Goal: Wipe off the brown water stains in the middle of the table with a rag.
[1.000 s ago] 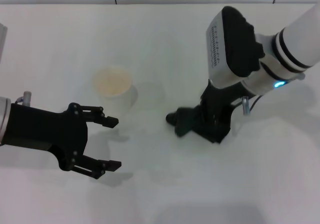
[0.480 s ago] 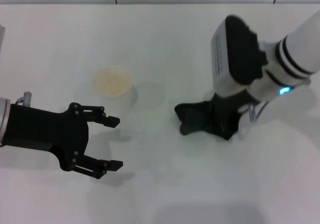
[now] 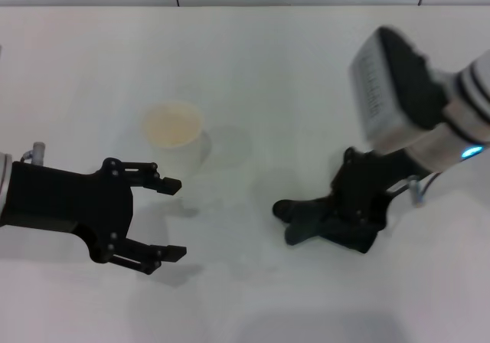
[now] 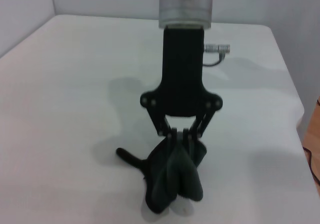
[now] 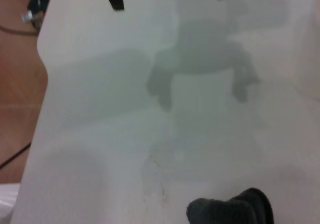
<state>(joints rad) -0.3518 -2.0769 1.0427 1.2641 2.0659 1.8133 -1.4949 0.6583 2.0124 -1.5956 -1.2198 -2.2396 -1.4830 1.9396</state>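
Note:
My right gripper [image 3: 328,219] is shut on the rag [image 3: 302,220], a dark crumpled cloth pressed on the white table [image 3: 253,67] right of centre. The left wrist view shows the same fingers [image 4: 175,136] pinched on the rag [image 4: 172,179], which spreads on the tabletop. No brown water stains show in the head view. In the right wrist view only a faint wet smear [image 5: 156,176] with a brownish tinge lies ahead of the rag [image 5: 227,210]. My left gripper [image 3: 174,218] hovers open and empty at the left, just in front of the cup.
A pale paper cup [image 3: 174,132] stands upright left of centre, close to my left gripper's upper finger. The table's edge [image 5: 41,69] shows in the right wrist view, with brown floor beyond it.
My right gripper has dragged the rag to the right and toward the table's near side. The left arm and the cup have not moved.

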